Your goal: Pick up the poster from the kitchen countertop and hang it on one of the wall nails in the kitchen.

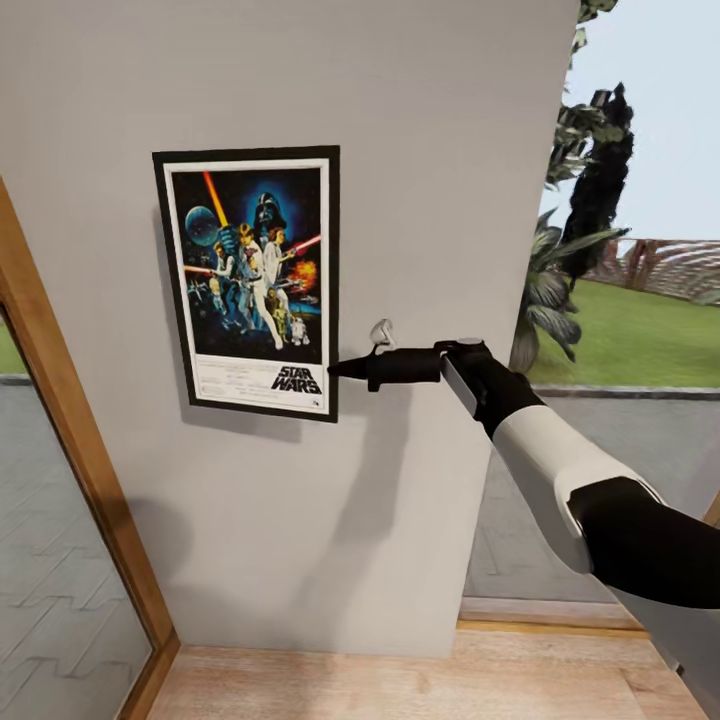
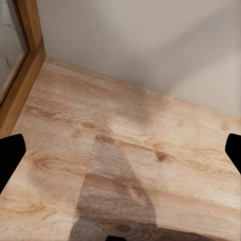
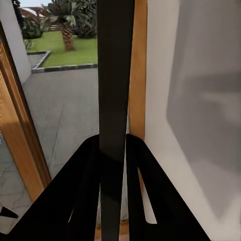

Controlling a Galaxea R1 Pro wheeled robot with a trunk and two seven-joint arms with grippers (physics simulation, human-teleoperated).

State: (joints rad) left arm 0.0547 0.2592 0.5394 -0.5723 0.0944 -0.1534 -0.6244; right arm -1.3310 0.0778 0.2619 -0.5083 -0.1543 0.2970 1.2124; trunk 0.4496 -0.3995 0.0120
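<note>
1. The poster (image 1: 252, 281) is being held just in front of the pale grey wall (image 1: 440, 160), upright, with the "STAR WARS" logo at its bottom edge.
2. The right gripper (image 1: 337, 369) is reaching from the right side and is touching the lower right edge of the poster, just beside the logo.
3. In the right wrist view the two black fingers (image 3: 80, 186) are closing on the black frame of the poster (image 3: 115, 75), which is running as a dark strip between them, so the gripper is clamping the frame.
4. The right arm (image 1: 560, 470), white and black, is stretching across in front of the wall.
5. The left gripper (image 2: 120, 150) is pointing down at the wooden floor (image 2: 125, 140); its dark fingertips (image 2: 10, 158) are showing far apart at both edges, so it is standing released and holding nothing.
6. A wooden door frame (image 1: 70, 440) is standing left of the wall, and grass (image 1: 640, 330) and plants (image 1: 560, 290) are showing outside on the right.
</note>
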